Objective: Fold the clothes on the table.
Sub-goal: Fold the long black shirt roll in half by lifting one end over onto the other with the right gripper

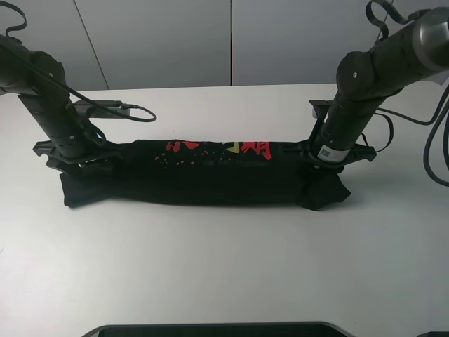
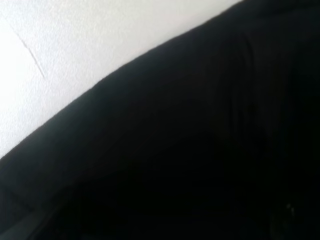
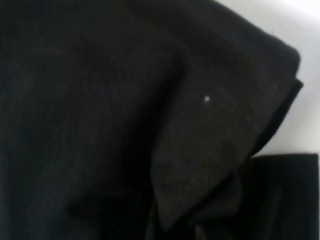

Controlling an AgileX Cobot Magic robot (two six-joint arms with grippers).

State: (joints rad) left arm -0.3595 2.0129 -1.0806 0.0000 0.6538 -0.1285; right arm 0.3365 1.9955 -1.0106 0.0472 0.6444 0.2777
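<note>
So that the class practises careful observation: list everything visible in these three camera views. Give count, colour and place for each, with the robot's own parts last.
T-shirt: one, black with red and yellow print, folded into a long band across the middle of the table.
table: one, white, under the T-shirt, filling most of the high view.
wall panels: several, grey, behind the table.
dark object: one, black, at the near edge of the high view; too little shows to identify it.
left arm: one, black, reaching down at the left.
right arm: one, black, reaching down at the right.
left tool: one, black, at the T-shirt's left end.
right tool: one, black, at the T-shirt's right end.
</note>
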